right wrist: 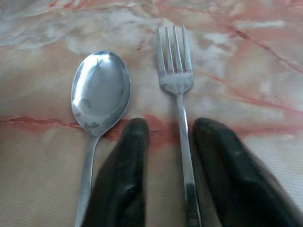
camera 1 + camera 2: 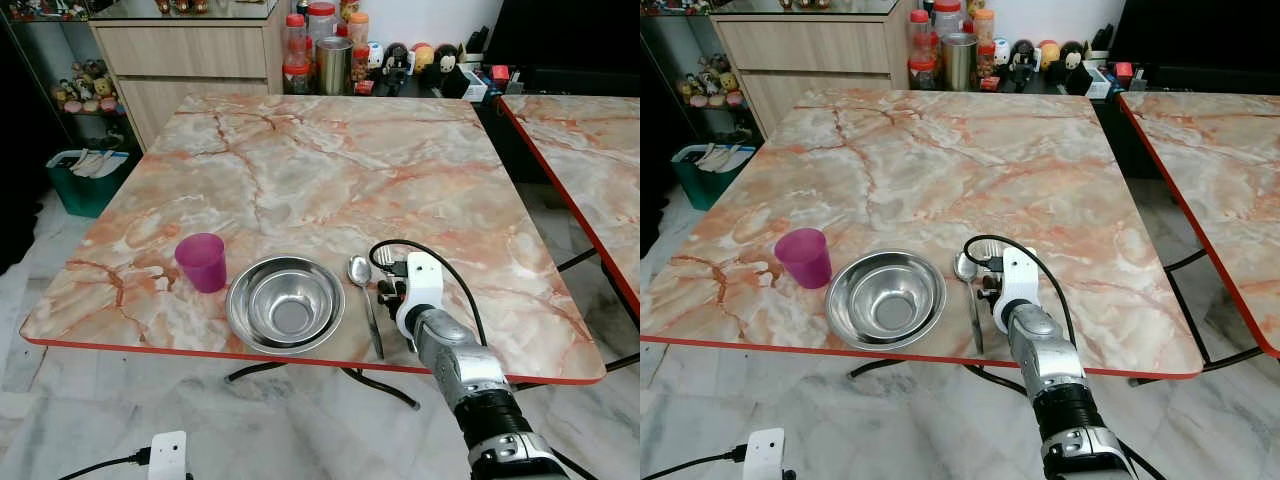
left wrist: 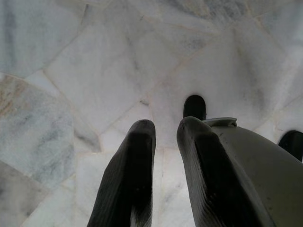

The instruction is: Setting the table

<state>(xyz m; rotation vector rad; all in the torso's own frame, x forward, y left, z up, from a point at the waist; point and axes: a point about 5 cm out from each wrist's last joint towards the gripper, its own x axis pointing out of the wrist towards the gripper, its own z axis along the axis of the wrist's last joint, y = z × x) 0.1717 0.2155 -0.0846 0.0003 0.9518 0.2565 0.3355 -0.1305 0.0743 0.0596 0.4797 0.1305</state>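
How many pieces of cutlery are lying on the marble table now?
2. The spoon lies just right of the steel bowl. The fork lies beside the spoon, its handle between the open fingers of the right gripper.

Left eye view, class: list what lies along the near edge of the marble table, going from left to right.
Purple plastic cup → round stainless steel bowl → silver metal spoon → right pincer over the silver fork.

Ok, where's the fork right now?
The fork lies flat on the marble table near its front edge, just right of the spoon, with its handle between the open fingers of the right hand.
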